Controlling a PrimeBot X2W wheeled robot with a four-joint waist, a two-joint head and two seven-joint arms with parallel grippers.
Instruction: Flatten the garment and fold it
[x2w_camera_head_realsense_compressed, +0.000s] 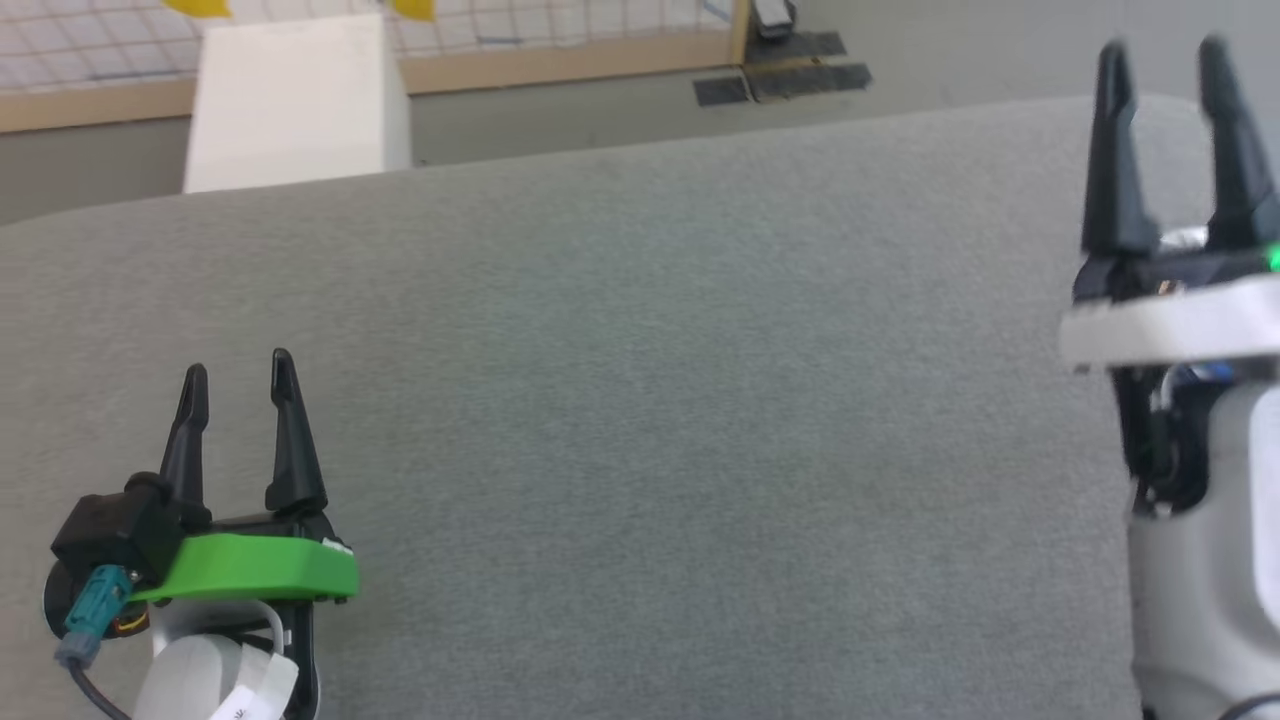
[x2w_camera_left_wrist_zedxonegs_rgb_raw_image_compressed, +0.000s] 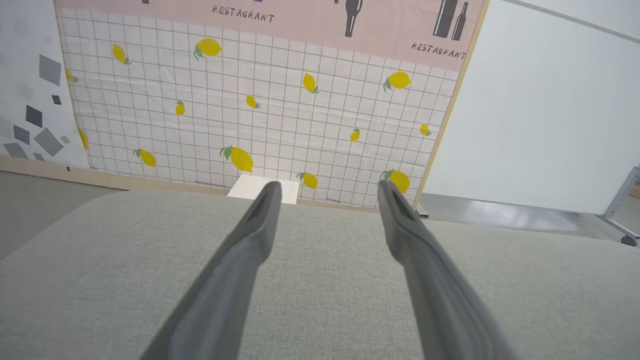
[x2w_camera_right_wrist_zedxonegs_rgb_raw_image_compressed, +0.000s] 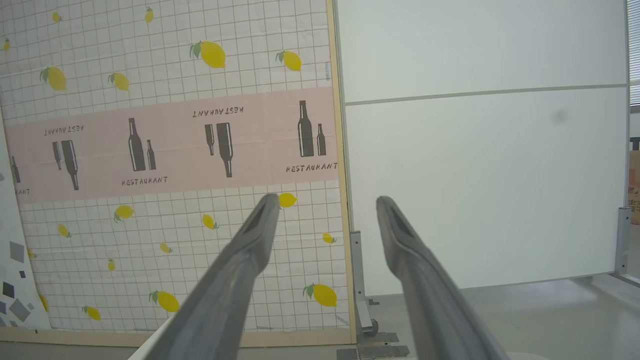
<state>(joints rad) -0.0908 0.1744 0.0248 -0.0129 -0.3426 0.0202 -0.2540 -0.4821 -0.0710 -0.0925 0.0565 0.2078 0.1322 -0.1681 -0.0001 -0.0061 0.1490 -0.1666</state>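
The garment is out of view. A grey cloth-covered table (x2w_camera_head_realsense_compressed: 640, 400) spreads across the head view. My left gripper (x2w_camera_head_realsense_compressed: 238, 368) hovers low over its near left part, open, with nothing between its fingers. My right gripper (x2w_camera_head_realsense_compressed: 1162, 52) is raised at the far right, also open and holding nothing. In the left wrist view the left gripper (x2w_camera_left_wrist_zedxonegs_rgb_raw_image_compressed: 327, 186) points across the grey table (x2w_camera_left_wrist_zedxonegs_rgb_raw_image_compressed: 320, 280) toward a lemon-patterned wall. In the right wrist view the right gripper (x2w_camera_right_wrist_zedxonegs_rgb_raw_image_compressed: 327, 199) points tilted upward at the wall panels, above the table.
A white box (x2w_camera_head_realsense_compressed: 295, 100) stands on the floor beyond the table's far edge, left of centre. The lemon-print backdrop (x2w_camera_left_wrist_zedxonegs_rgb_raw_image_compressed: 260, 100) and a plain white partition (x2w_camera_right_wrist_zedxonegs_rgb_raw_image_compressed: 480, 175) stand behind. Dark floor plates (x2w_camera_head_realsense_compressed: 780, 78) lie at the partition's foot.
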